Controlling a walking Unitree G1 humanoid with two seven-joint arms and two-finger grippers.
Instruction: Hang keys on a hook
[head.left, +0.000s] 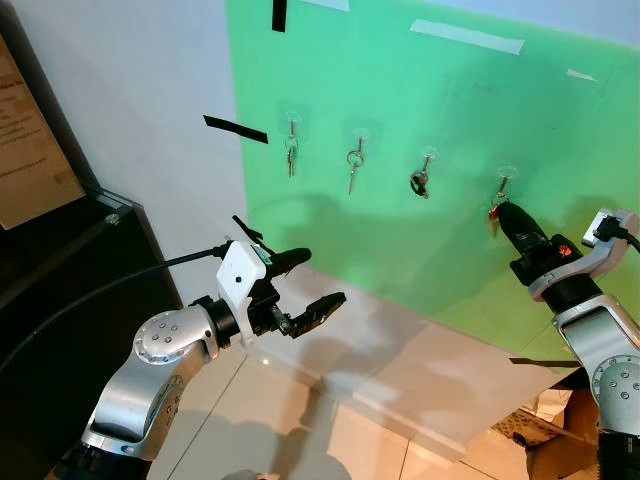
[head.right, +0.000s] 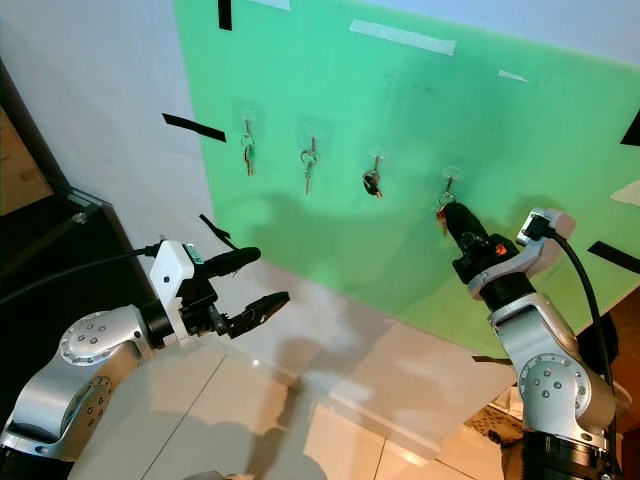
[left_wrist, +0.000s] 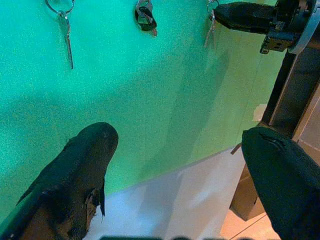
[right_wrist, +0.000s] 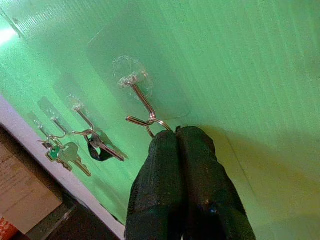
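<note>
Left eye view: right tool (head.left: 500, 213) raised to the rightmost hook (head.left: 506, 177) on the green board (head.left: 480, 120), fingers pressed together on the key ring hanging there; three other key sets (head.left: 291, 155) along the same row; left tool (head.left: 318, 281) held lower, well apart from the board, fingers spread. Left wrist view: fingers (left_wrist: 80, 170) wide apart, nothing between. Right wrist view: fingertips (right_wrist: 182, 142) clamped on the ring (right_wrist: 157, 125), looped over the hook.
</note>
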